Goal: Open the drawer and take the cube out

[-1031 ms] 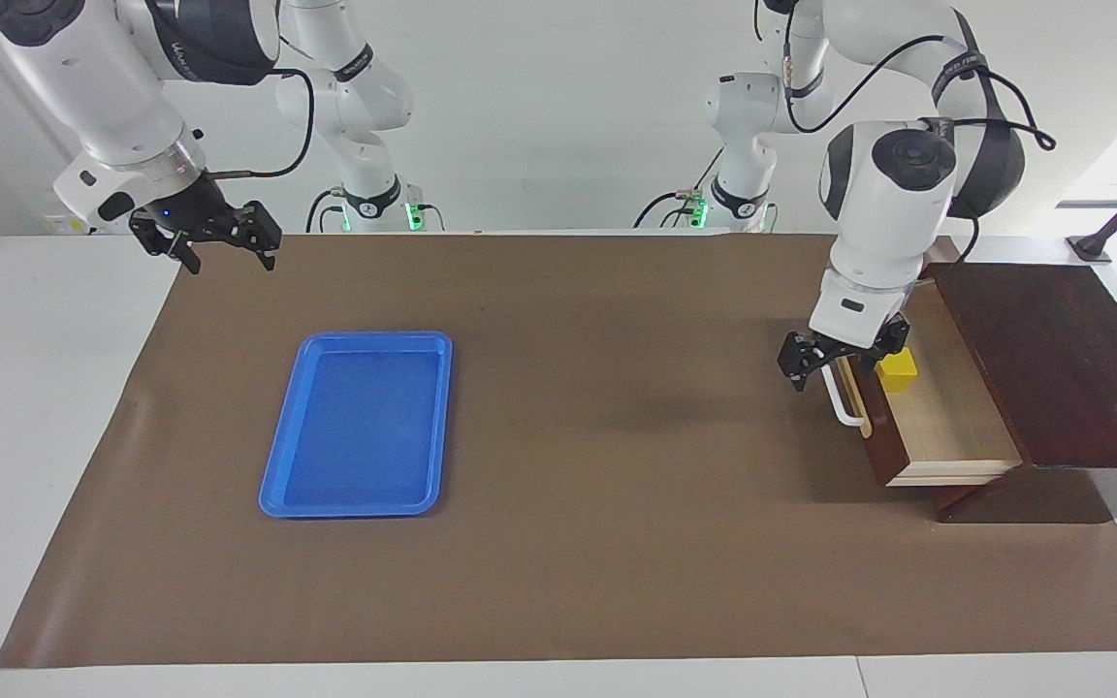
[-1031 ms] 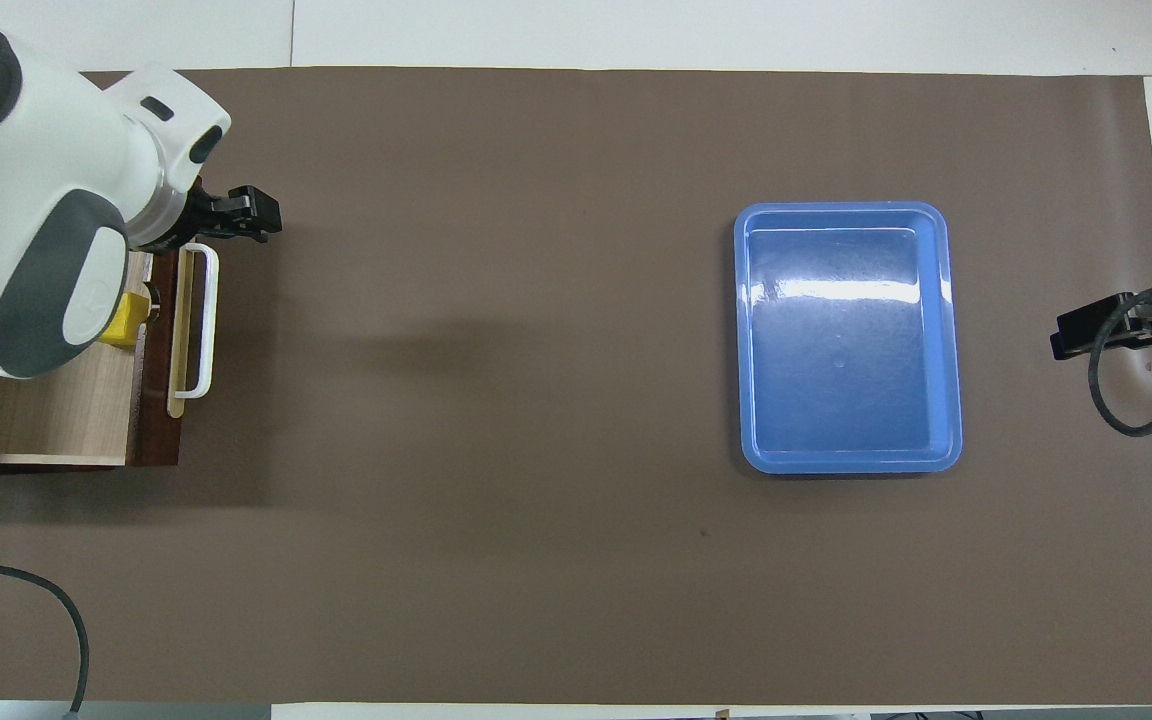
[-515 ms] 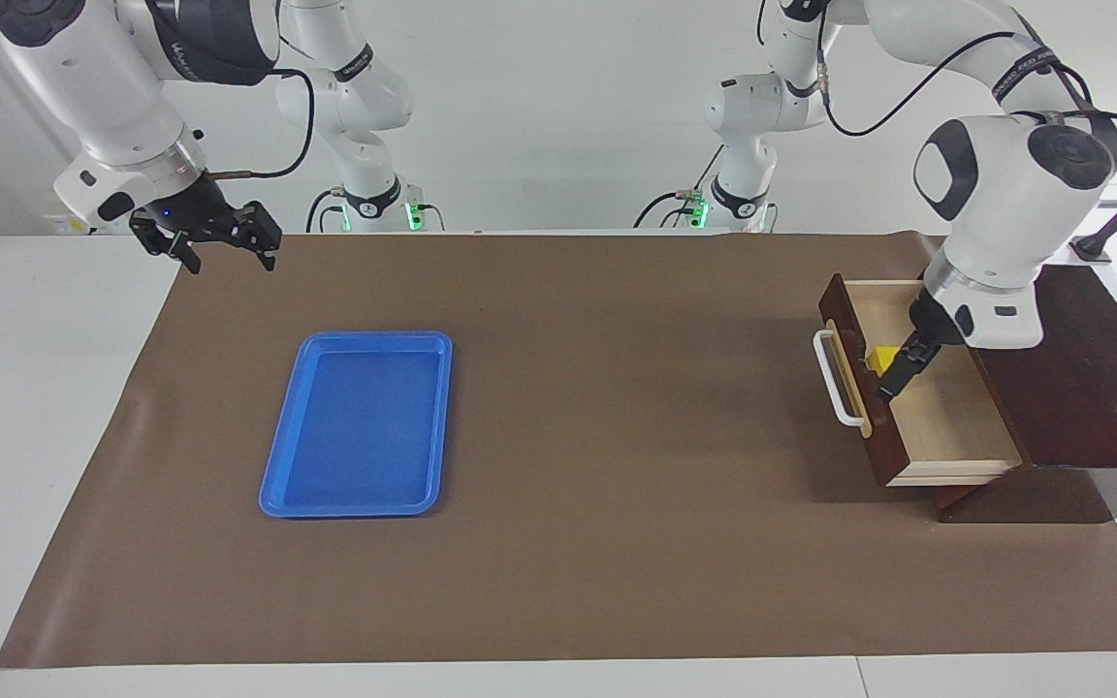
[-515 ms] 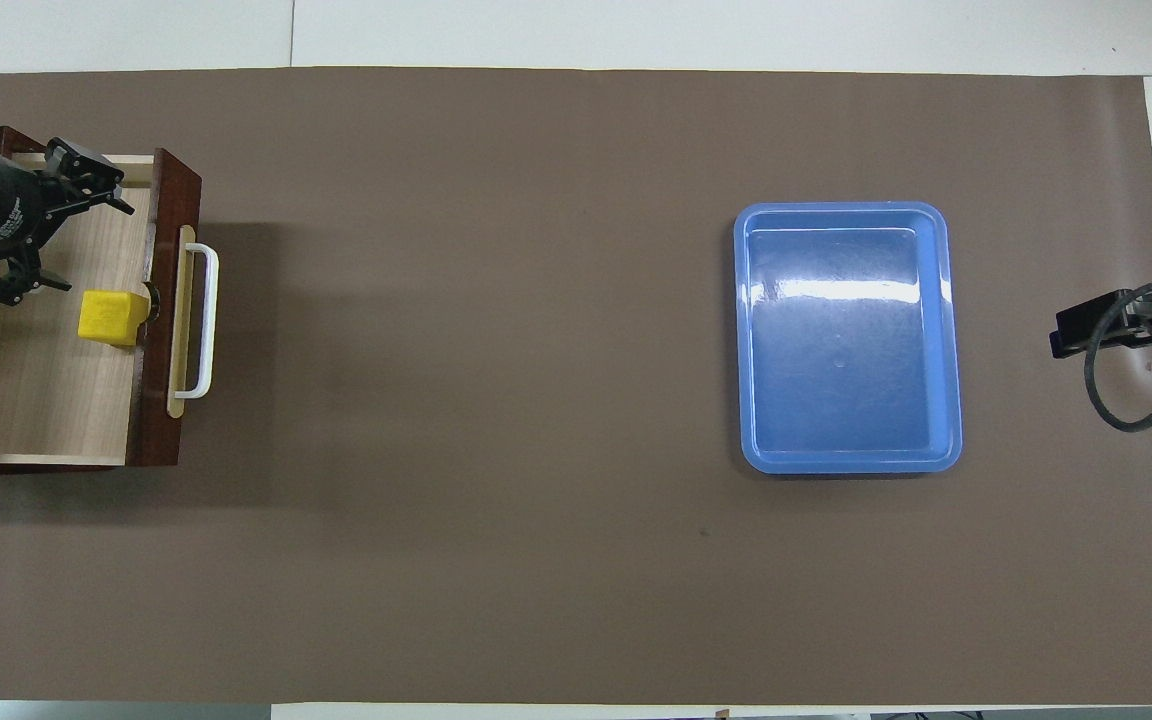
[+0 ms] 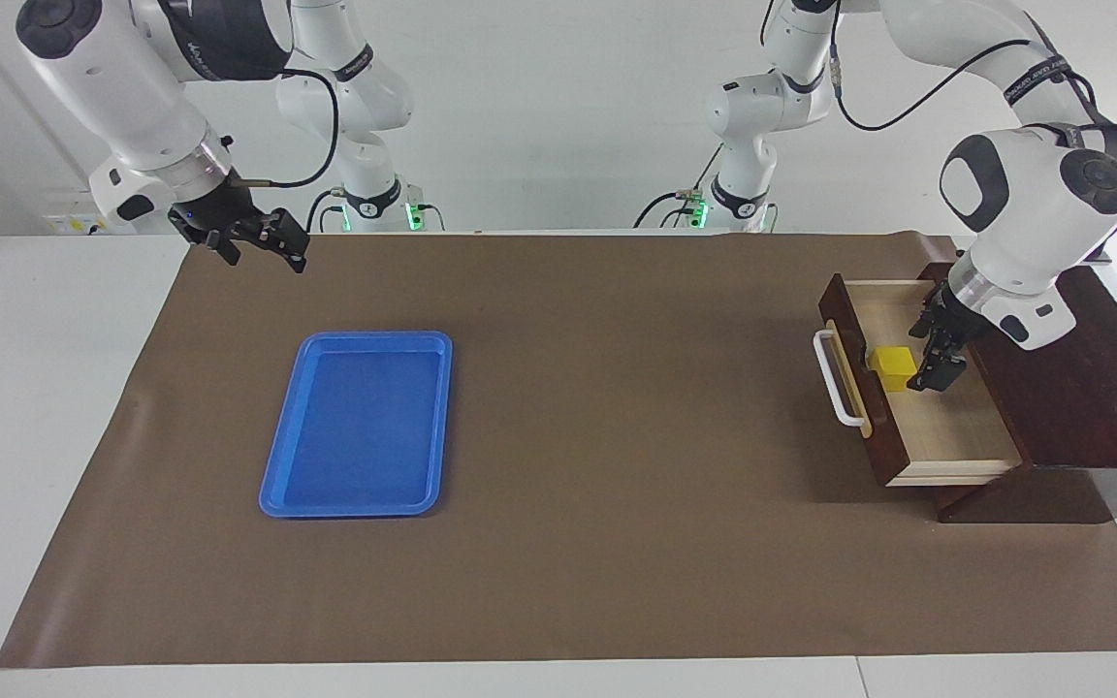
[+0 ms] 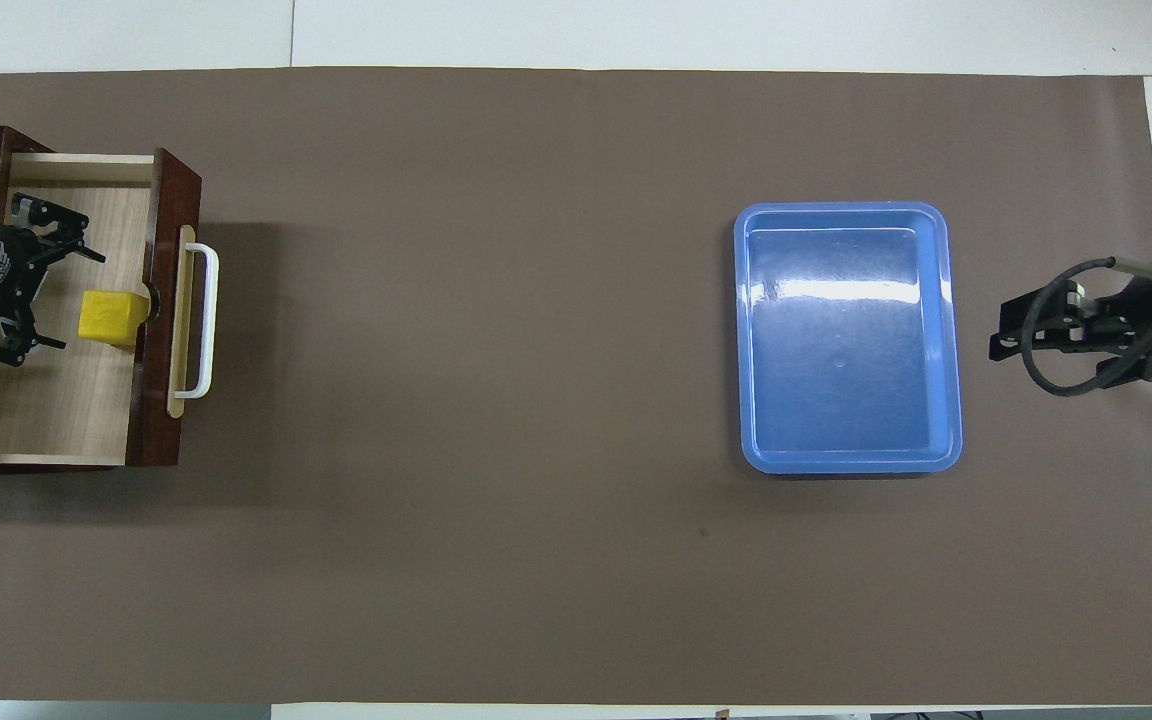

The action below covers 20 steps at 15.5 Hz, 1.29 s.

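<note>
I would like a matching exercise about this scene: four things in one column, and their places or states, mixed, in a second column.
1. drawer
2. cube
3. left gripper
4. blue tray

a. lies in the drawer, by its front wall
b. empty, on the brown mat
c. pulled open
d. open, above the drawer, near the cube

Pairs: 1-c, 2-a, 3-d, 4-b

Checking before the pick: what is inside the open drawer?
The drawer holds one yellow cube against its front wall, with the open left claw over it. Part of the floor is covered by the arm.
</note>
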Motion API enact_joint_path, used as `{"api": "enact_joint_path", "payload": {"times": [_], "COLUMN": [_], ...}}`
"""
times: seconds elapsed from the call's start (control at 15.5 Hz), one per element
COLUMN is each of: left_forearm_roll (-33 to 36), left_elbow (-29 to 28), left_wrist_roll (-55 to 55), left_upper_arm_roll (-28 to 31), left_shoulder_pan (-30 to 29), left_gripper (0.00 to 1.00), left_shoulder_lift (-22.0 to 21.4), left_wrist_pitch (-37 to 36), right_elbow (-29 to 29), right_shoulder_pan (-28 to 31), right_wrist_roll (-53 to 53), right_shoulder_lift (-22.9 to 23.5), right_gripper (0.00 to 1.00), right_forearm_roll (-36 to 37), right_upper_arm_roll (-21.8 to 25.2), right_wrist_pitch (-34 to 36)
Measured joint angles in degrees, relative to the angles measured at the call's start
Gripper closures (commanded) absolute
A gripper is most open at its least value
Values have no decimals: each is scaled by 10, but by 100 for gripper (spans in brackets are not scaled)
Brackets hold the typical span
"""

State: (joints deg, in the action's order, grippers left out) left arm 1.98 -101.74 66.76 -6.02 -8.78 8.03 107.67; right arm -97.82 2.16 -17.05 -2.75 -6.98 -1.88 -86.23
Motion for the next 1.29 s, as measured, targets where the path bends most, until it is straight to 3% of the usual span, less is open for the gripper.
{"api": "enact_joint_path", "payload": {"times": [0.45, 0.52, 0.77, 0.84, 1.09, 1.29], "left_forearm_roll": [0, 0, 0, 0, 0, 0], "left_elbow": [-100, -107, -114, -114, -95, -13], "left_wrist_roll": [92, 101, 159, 164, 168, 168], "left_upper_arm_roll": [-4, -5, -9, -9, -8, -9], "left_shoulder_pan": [-5, -5, -4, -4, -4, 3], "left_gripper": [0, 13, 94, 100, 100, 100], "left_shoulder_lift": [-36, -38, -41, -42, -40, -25], "left_wrist_pitch": [87, 91, 101, 103, 101, 32], "right_elbow": [-45, -52, -91, -101, -148, -175], "right_shoulder_pan": [-3, -3, -3, -5, -69, -115], "right_wrist_roll": [-219, -242, -359, -390, -508, -562], "right_shoulder_lift": [-13, -13, -10, -7, 15, 39], "right_gripper": [0, 0, 0, 0, 0, 0], "right_forearm_roll": [-95, -109, -164, -178, -225, -265], "right_upper_arm_roll": [-36, -38, -72, -87, -107, -108], "right_wrist_pitch": [-7, -14, -75, -96, -198, -270]}}
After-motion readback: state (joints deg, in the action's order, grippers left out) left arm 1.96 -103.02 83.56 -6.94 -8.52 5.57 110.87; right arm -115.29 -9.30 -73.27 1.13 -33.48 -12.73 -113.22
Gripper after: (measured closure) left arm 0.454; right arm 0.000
